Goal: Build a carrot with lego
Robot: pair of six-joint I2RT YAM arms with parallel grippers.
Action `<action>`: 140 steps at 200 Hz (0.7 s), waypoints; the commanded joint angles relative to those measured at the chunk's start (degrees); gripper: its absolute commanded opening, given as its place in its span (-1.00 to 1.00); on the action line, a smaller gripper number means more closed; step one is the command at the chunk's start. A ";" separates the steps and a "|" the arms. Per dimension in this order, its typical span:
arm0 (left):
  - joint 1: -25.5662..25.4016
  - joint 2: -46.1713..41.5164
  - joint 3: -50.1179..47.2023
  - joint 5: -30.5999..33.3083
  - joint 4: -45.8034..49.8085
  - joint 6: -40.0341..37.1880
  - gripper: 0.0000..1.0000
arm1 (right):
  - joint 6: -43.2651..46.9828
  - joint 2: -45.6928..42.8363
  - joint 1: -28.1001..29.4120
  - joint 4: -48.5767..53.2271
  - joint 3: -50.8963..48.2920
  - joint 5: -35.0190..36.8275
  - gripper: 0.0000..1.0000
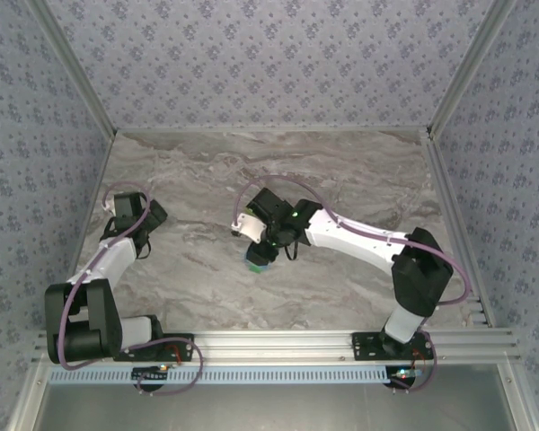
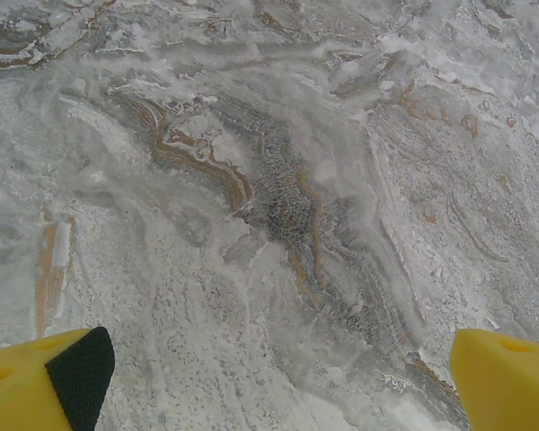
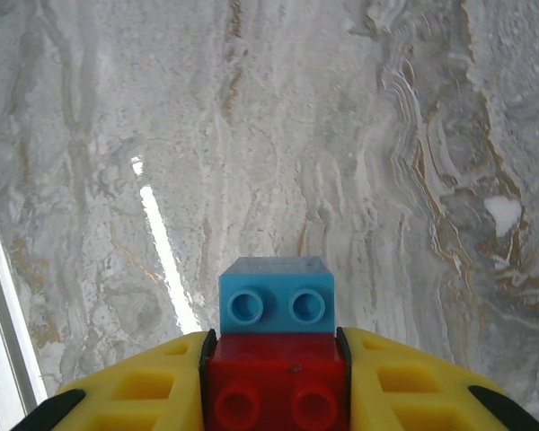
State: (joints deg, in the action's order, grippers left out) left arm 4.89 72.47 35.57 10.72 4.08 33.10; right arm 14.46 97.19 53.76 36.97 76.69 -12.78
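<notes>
Squarely between the yellow fingers (image 3: 135, 395) of the right hand (image 3: 276, 386) sits the carrot (image 3: 276, 355), at the bottom centre of the right wrist view. Two of its pieces show there: a red brick (image 3: 277, 395) clamped on both sides by the fingers, and a blue brick (image 3: 275, 303) joined to it and sticking out past the fingertips. Both bricks turn a pair of round studs toward the camera. The right hand is closed tight on the red brick, with no gap on either side.

From the top camera, the carrot (image 1: 255, 261) is a small blue and green spot at the tip of the right hand (image 1: 259, 255), just left of the frame's centre and over the middle of the grey marbled table (image 1: 359, 171). Whether it touches the table cannot be told.

At the left of the top view, well apart from the carrot, the left hand (image 1: 151, 215) is low over the table. In the left wrist view the left hand (image 2: 283, 391) is spread wide, its fingers (image 2: 499, 382) in the two bottom corners with bare table (image 2: 278, 206) between them; it holds nothing.

Patterned wallpaper (image 1: 269, 54) rises behind and beside the table, and a metal rail (image 1: 278, 346) carrying both arm bases runs along the bottom of the frame.
</notes>
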 commanded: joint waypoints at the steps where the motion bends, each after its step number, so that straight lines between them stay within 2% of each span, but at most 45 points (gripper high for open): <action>1: 0.38 -0.40 2.04 -0.16 -0.12 0.21 0.95 | 5.32 1.97 0.91 5.04 2.63 -1.73 -0.31; 140: 0.39 0.56 2.45 -0.52 -0.38 0.21 0.95 | 8.65 7.05 4.03 2.91 2.22 2.92 -0.27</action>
State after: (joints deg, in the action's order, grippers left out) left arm 4.89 72.53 35.57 10.72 4.05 33.10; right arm 21.69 102.83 57.58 39.18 78.39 -11.35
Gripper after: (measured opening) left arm 0.975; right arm 0.367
